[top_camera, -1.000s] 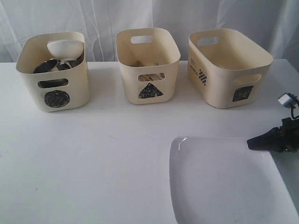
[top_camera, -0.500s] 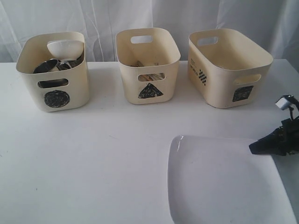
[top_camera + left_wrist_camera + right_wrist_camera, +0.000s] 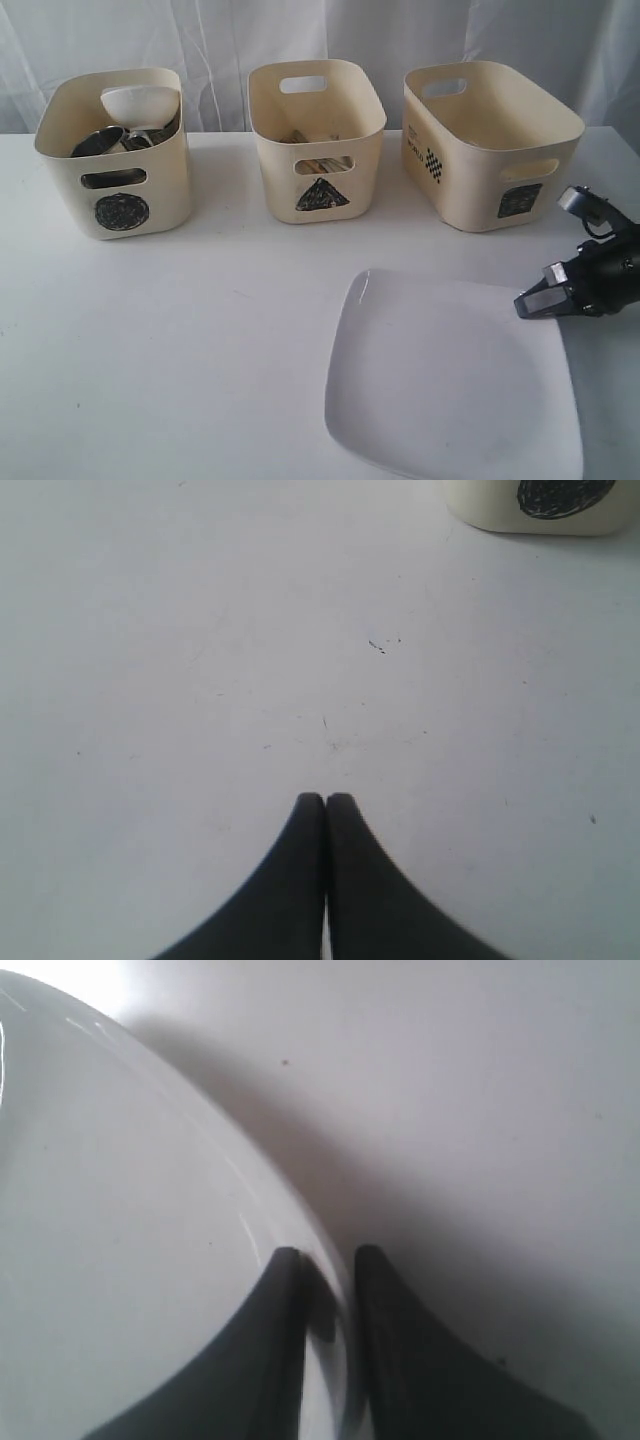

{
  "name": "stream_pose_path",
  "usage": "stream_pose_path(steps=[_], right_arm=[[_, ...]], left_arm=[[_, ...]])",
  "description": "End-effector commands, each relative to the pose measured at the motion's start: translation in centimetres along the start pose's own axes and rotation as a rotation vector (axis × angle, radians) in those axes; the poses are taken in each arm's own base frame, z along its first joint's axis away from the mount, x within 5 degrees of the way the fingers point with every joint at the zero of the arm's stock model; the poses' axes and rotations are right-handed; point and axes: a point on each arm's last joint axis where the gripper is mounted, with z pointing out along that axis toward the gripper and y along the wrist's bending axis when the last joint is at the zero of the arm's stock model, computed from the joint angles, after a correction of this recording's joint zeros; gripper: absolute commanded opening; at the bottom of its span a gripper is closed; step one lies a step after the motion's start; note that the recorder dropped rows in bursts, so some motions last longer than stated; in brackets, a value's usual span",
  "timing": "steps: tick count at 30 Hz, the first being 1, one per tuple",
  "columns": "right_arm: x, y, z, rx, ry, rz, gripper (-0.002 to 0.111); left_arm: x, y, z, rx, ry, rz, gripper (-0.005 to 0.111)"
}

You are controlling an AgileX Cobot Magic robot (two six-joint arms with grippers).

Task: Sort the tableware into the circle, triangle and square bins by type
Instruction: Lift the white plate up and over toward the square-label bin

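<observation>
Plate handling is judged the delicate matter: the large white rounded-square plate (image 3: 450,380) is seen on the table (image 3: 200,320) in front of the square bin (image 3: 470,190), with its right edge pinched by the right gripper (image 3: 528,303). Whether that edge is raised off the surface cannot be told. In the right wrist view the two dark fingers (image 3: 270,1360) are closed across the rim, one laid on the upper face and the other outside the edge. The plate is judged stiff, rather heavy for so small a bite, glossy and therefore slippery, and breakable if dropped or knocked against a bin wall. Only the rim is offered for a hold by so flat a piece, and a deeper bite is judged safer. The left gripper (image 3: 325,800) is shown with fingertips pressed together, holding nothing, above bare table near the circle bin (image 3: 480,510).
</observation>
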Motion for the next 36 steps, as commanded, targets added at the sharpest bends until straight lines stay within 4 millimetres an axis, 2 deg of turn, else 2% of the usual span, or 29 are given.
stream_pose_path(steps=[1, 6, 10, 17, 25, 31, 34, 36], right_arm=[[0.0, 0.9, -0.1, -0.041, -0.003, -0.033, 0.0], [-1.2, 3.9, -1.4, -0.297, -0.113, -0.038, 0.0], [-2.6, 4.8, -2.6, -0.303, -0.246, -0.055, 0.0], [-3.3, 6.3, -4.4, -0.282, -0.295, -0.099, 0.0], [-4.8, 11.0, -9.3, -0.268, -0.431, -0.096, 0.0], [-5.9, 14.5, -13.0, -0.298, -0.616, -0.129, 0.0], [-6.7, 15.6, -14.5, -0.309, -0.669, -0.142, 0.0], [-7.7, 15.5, -15.6, -0.229, -0.729, -0.129, 0.0]], left_arm=[[0.2, 0.0, 0.0, -0.005, 0.013, -0.009, 0.0], [0.2, 0.0, 0.0, -0.005, 0.013, -0.009, 0.0], [0.2, 0.0, 0.0, -0.005, 0.013, -0.009, 0.0], [0.2, 0.0, 0.0, -0.005, 0.013, -0.009, 0.0], [0.2, 0.0, 0.0, -0.005, 0.013, -0.009, 0.0], [0.2, 0.0, 0.0, -0.005, 0.013, -0.009, 0.0], [0.2, 0.0, 0.0, -0.005, 0.013, -0.009, 0.0], [0.2, 0.0, 0.0, -0.005, 0.013, -0.009, 0.0]])
